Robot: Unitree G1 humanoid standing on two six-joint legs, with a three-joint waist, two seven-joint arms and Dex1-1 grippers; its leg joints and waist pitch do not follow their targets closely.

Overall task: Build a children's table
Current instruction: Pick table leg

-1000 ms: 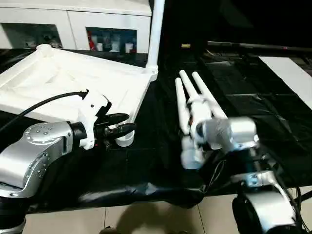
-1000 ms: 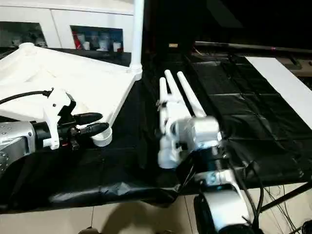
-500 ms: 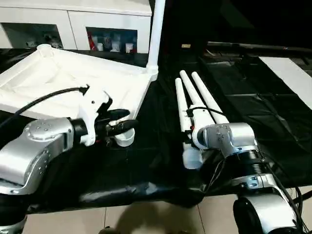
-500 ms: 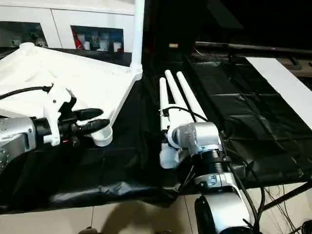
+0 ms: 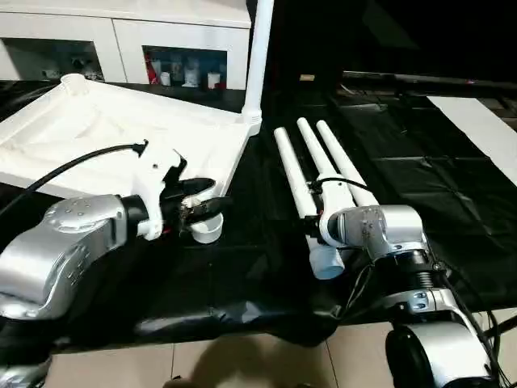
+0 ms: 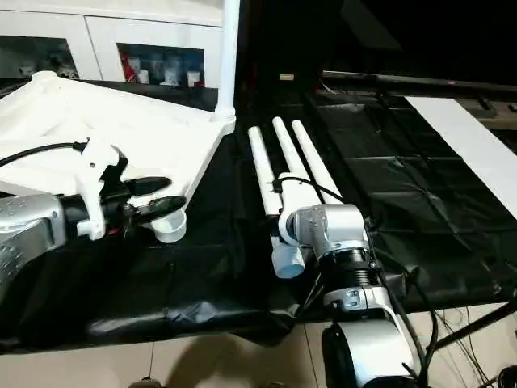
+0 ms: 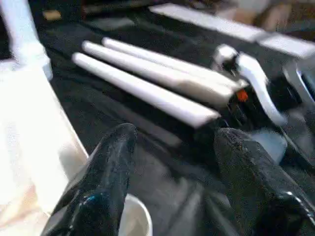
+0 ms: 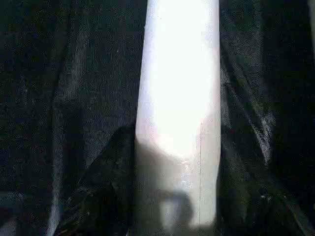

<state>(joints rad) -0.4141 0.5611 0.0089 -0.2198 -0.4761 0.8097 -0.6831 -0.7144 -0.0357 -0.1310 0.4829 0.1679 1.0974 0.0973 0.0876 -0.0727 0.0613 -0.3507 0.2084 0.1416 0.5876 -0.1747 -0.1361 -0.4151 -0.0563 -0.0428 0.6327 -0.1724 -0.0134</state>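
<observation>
Lying flat on the black sheet (image 5: pixel 242 275), three loose legs run side by side, long axes pointing away from the robot, thick ends nearest it. The right gripper (image 8: pixel 167 196) sits over the thick end of the leftmost leg (image 5: pixel 295 174); in the right wrist view its two black fingers (image 8: pixel 98 191) flank that tube, pressed against or just beside its sides — a pinch on the leg, judged not yet firm. This leg lies straight ahead of the right gripper along its reach, so the right arm is plainly the nearer one.

The tabletop (image 5: pixel 105 129) rests upside down on the left, one leg (image 5: pixel 258 48) already standing upright in its far corner socket. The left gripper (image 5: pixel 202 208) is at the near corner socket (image 5: pixel 207 232), fingers spread and holding nothing; the socket's rim shows below one finger (image 7: pixel 106 182) in the left wrist view.

Against a second ago: the leftmost leg has swung apart from its two neighbours (image 5: pixel 331 162) at the far end, the right gripper has narrowed from wide open, and the left gripper has opened wider.

Next move, as judged: lift the gripped leg and carry it left to that near socket.
</observation>
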